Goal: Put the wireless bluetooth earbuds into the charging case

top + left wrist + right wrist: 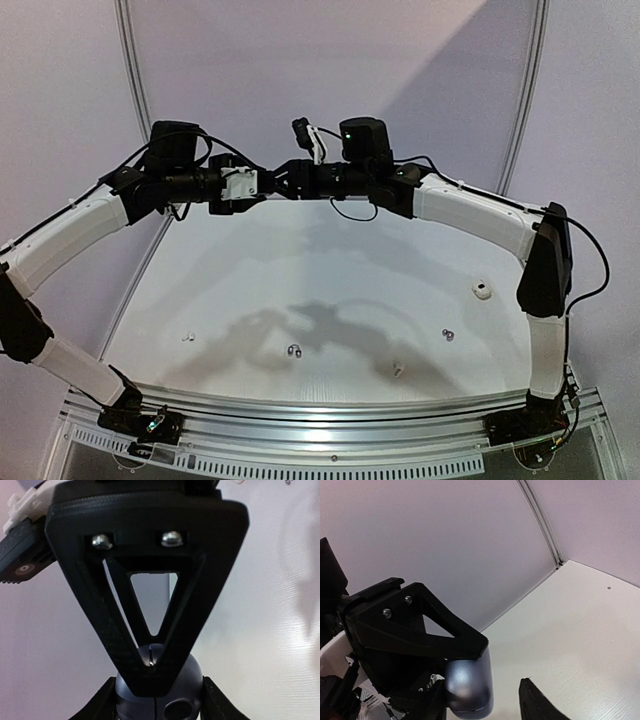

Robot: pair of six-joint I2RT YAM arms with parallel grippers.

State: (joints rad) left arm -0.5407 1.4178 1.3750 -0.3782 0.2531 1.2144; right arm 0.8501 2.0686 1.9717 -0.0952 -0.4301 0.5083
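Top external: four earbuds (294,350) lie scattered on the desk (330,270), toward 6 o'clock from the grey charging case (192,682) held mid-air; neither arm clearly nearer. Left fingers (100,703) clamp the case; right fingers (536,703) flank it, contact undetermined.

Case (189,680): upper part hidden behind a finger (135,520), bottom cut off at 6 o'clock edge in both wrist views. In top view it's hidden entirely, approx 12 o'clock. Earbuds (294,350), twd 6 o'clock, are mere specks; shape and orientation can't tell.
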